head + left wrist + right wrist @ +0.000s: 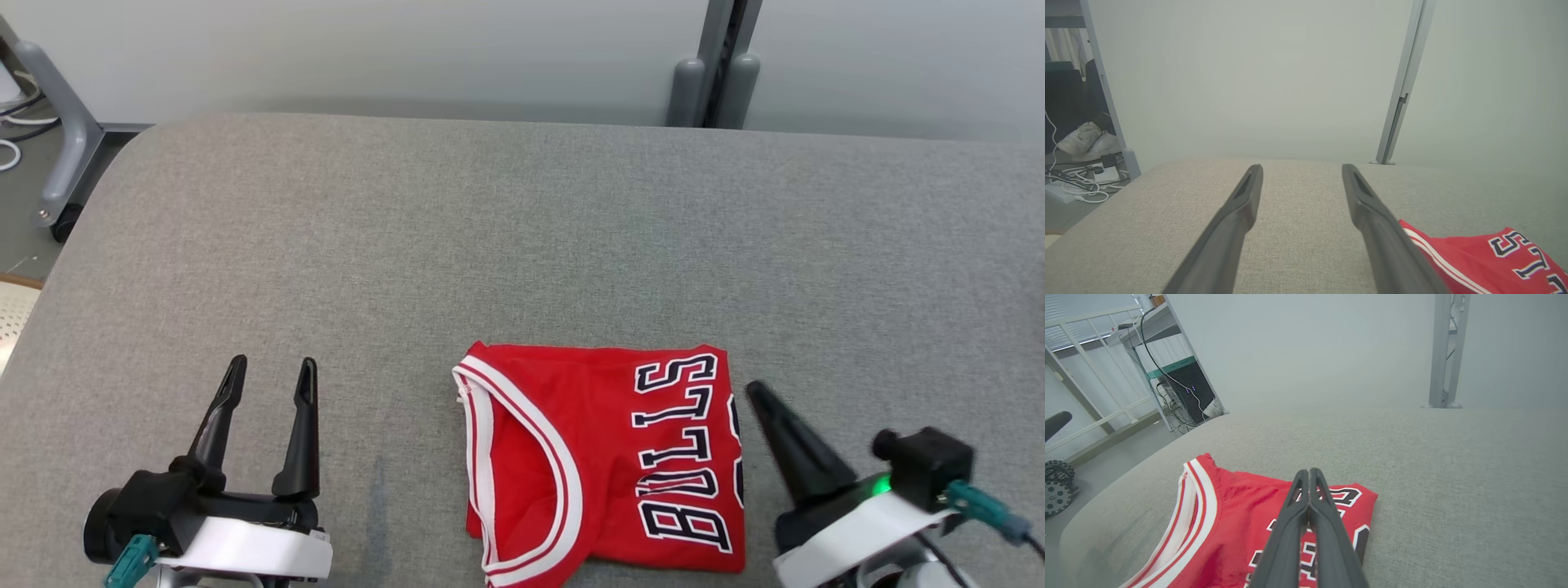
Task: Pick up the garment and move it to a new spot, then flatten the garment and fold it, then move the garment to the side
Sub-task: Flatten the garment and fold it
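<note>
Left gripper has its fingers spread wide with nothing between them, off to the left of the red Bulls jersey, with bare grey cloth in between. Right gripper is pinched fully together (empty, no fabric caught in it), tip just beside the jersey's right edge. The jersey lies folded into a rough rectangle on the grey padded table, near the front edge, between the two grippers.
</note>
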You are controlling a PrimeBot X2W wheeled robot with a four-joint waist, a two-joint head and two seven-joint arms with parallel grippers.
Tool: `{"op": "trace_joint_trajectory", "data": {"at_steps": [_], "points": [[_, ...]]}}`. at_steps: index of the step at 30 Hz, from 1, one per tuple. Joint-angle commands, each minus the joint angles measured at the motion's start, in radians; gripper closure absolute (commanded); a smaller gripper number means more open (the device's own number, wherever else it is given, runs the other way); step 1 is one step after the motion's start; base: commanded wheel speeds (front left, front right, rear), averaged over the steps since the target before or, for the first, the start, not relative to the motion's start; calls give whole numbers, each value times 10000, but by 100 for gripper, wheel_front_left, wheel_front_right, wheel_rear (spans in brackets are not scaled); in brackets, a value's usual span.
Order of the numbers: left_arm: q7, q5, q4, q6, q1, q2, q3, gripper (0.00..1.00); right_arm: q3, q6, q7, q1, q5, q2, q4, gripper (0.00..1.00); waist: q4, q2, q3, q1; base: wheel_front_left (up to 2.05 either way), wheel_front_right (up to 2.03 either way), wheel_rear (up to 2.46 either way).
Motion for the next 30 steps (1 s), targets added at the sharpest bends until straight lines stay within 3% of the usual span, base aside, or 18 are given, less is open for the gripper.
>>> {"op": "trace_joint_trajectory", "data": {"at_steps": [1, 3, 5, 6, 7, 17, 30], "points": [[-21, 50, -56, 42, 53, 88, 58, 0, -324, -3, -115, 114, -135, 15, -99, 100, -67, 0, -67, 0, 0, 0, 0], [-21, 69, -95, 72, 112, 113, 100, 0, -981, -3, -163, 249, -320, 124, -285, 95, -133, 0, -134, 0, 0, 0, 0], [-21, 84, -135, 106, 171, 114, 138, 0, -1604, -3, -146, 395, -515, 226, -436, 53, -186, 0, -196, 0, 0, 0, 0], [-21, 82, -151, 120, 187, 120, 153, 0, -1886, -3, -117, 458, -620, 271, -519, 22, -215, 0, -226, 0, 0, 0, 0], [-21, 85, -166, 121, 185, 124, 158, 0, -2168, -3, -114, 508, -714, 308, -609, 0, -234, 0, -259, 0, 0, 0, 0], [-21, 186, -361, 212, 446, 229, 152, 0, -3955, -3, 212, 1445, -1364, 730, -1175, 0, -346, 0, -503, 0, 0, 0, 0], [28, 239, -493, 343, 843, 358, 10, 0, -4297, -3, 509, 2007, -1522, 939, -1573, 0, -469, 0, -717, 0, 0, 0, 0]]}}
